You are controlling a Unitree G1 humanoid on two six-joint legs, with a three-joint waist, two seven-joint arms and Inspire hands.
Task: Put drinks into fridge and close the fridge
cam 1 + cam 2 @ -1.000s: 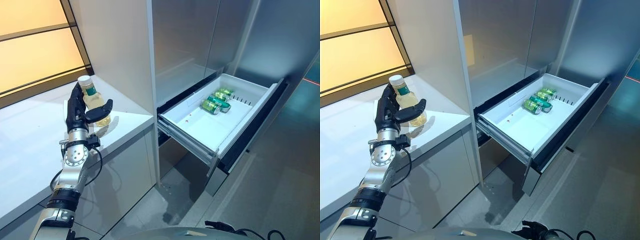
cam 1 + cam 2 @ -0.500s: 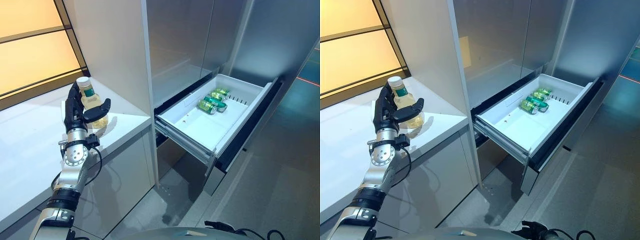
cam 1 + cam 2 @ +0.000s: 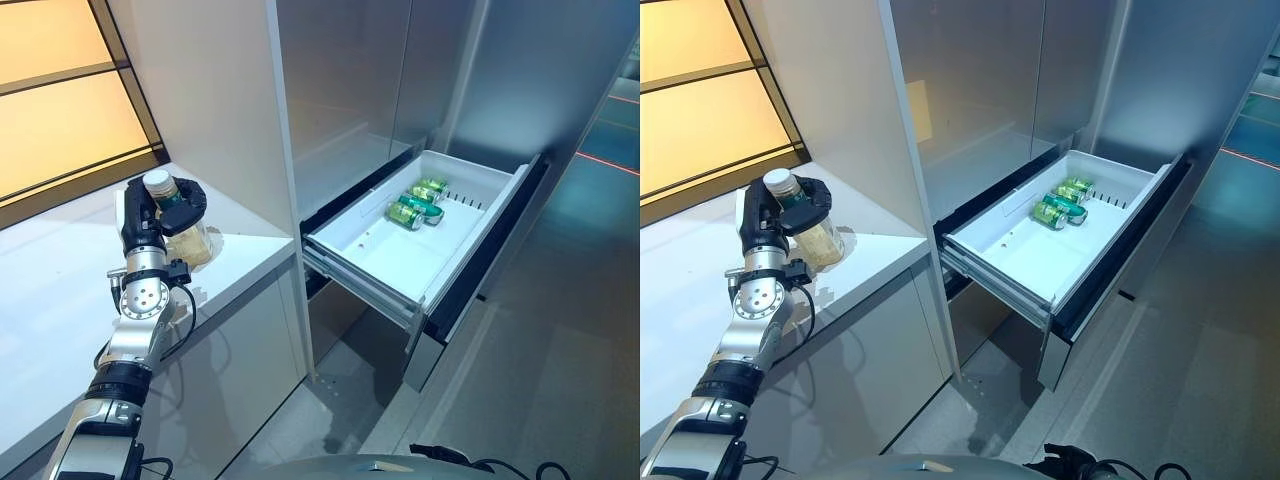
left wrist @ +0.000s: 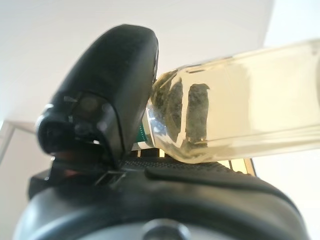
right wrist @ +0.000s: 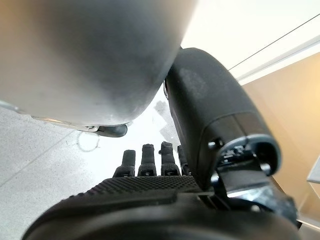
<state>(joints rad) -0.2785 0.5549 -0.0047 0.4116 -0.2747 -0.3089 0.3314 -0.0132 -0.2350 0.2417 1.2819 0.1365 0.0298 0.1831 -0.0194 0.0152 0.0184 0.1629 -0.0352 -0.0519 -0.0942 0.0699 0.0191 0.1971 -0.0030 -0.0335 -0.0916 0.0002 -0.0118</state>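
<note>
The left hand (image 3: 150, 215) is on the left, over the white counter (image 3: 60, 300). Its fingers and thumb are wrapped tight around a bottle (image 3: 178, 232) of pale yellow drink. The bottle has a white cap (image 3: 157, 181) and a green band under the cap. It stands almost straight up, close to the far right part of the counter. I cannot tell if its bottom touches the counter or is just above it. In the left wrist view the thumb (image 4: 120, 95) presses on the clear bottle (image 4: 235, 105), and dark finger shapes show through the drink.

To the right of the counter is the tall grey fridge (image 3: 350, 90). Its low drawer (image 3: 470, 250) is pulled out wide. The drawer is white inside. Three green cans (image 3: 414, 200) lie on their sides in the far part of the drawer, close together. The near part of the drawer holds nothing.

The right hand (image 5: 150, 165) shows best in its own wrist view. Its fingers are straight and loose, a bit apart, and they hold nothing. A light grey floor shows past them.

Behind the counter on the left is a wall of warm orange panels (image 3: 60, 110)
</note>
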